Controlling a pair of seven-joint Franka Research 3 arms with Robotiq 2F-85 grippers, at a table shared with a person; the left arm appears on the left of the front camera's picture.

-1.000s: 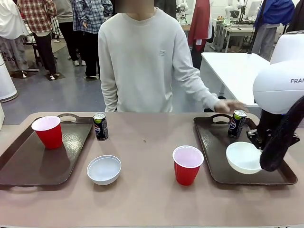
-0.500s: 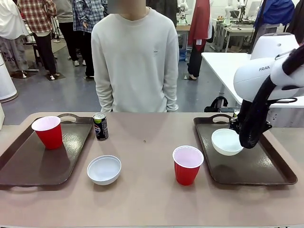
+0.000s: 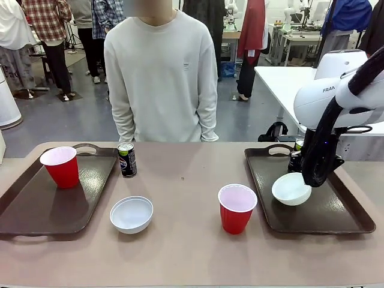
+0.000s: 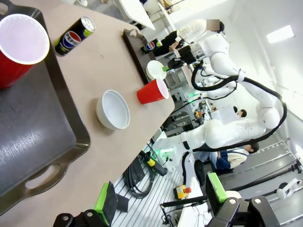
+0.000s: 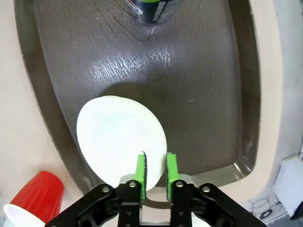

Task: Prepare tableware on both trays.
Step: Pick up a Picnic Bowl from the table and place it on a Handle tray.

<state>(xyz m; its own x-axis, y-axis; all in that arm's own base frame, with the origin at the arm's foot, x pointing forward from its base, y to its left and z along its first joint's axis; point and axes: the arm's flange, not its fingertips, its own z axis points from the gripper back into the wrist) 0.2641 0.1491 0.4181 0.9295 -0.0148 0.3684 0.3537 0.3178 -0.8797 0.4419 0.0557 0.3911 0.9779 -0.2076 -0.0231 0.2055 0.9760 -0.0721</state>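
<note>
Right wrist view: I see the white bowl (image 5: 118,142) tilted over the near half of the right tray (image 5: 213,94), its rim pinched between the close-set green pads of the right gripper (image 5: 156,168). A dark can (image 5: 149,9) stands at the tray's far end. A red cup (image 3: 236,208) stands on the table just beside that tray. The left gripper (image 4: 161,198) hangs spread wide off to the side of the left tray (image 4: 38,142).
</note>
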